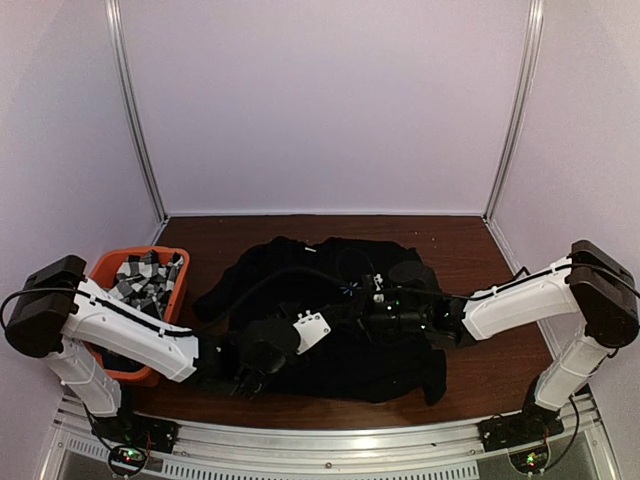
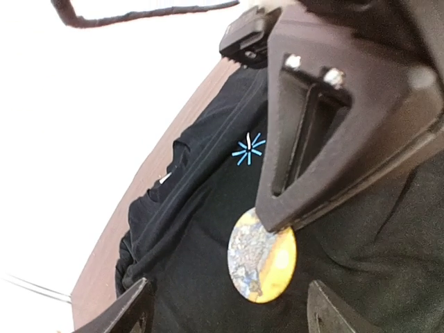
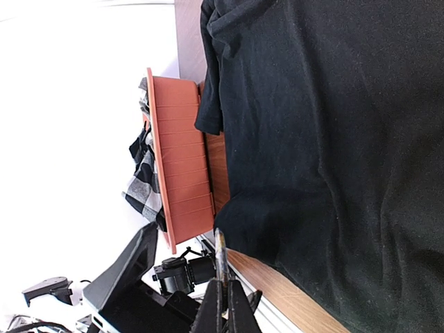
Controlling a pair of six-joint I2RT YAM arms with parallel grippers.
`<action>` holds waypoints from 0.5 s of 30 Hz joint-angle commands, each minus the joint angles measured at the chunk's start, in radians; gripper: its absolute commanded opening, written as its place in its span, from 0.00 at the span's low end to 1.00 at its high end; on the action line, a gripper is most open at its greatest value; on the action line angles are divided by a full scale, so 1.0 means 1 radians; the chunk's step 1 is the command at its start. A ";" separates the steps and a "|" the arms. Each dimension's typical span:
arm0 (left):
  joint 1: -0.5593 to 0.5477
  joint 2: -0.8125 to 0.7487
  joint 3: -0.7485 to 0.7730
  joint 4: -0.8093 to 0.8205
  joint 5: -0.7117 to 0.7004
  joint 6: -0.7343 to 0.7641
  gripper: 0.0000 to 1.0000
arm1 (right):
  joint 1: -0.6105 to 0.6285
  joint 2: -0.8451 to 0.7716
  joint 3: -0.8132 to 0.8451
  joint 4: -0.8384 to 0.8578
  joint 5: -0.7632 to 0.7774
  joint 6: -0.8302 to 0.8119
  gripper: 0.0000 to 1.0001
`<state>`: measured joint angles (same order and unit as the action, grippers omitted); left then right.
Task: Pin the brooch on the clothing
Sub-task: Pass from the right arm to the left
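Observation:
The black T-shirt (image 1: 330, 300) lies crumpled on the table, its light-blue starburst (image 1: 350, 288) facing up; the print also shows in the left wrist view (image 2: 248, 149). My right gripper (image 1: 352, 318) is shut on the brooch (image 2: 262, 255), a round yellow, blue and grey disc, holding it just over the shirt's chest below the starburst. In the right wrist view the brooch (image 3: 220, 253) is edge-on between the shut fingertips (image 3: 214, 305). My left gripper (image 1: 300, 338) is open and empty, its fingers (image 2: 132, 309) on either side of the brooch, not touching it.
An orange basket (image 1: 105, 265) with a black-and-white checked cloth (image 1: 145, 280) stands at the left, beside the left arm; it also shows in the right wrist view (image 3: 182, 159). Brown table (image 1: 480, 250) surrounds the shirt. White walls enclose the workspace.

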<state>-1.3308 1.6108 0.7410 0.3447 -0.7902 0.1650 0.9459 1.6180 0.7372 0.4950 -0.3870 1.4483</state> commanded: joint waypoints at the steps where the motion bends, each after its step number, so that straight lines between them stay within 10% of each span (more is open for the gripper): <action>1: -0.011 -0.006 -0.028 0.112 -0.035 0.058 0.77 | 0.005 0.003 0.004 -0.015 0.017 -0.010 0.00; 15: -0.013 0.038 -0.008 0.133 -0.027 0.094 0.71 | 0.020 0.003 0.003 -0.026 0.015 -0.006 0.00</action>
<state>-1.3392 1.6341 0.7254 0.4274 -0.8154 0.2379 0.9539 1.6180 0.7376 0.4747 -0.3870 1.4448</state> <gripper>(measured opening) 0.712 0.005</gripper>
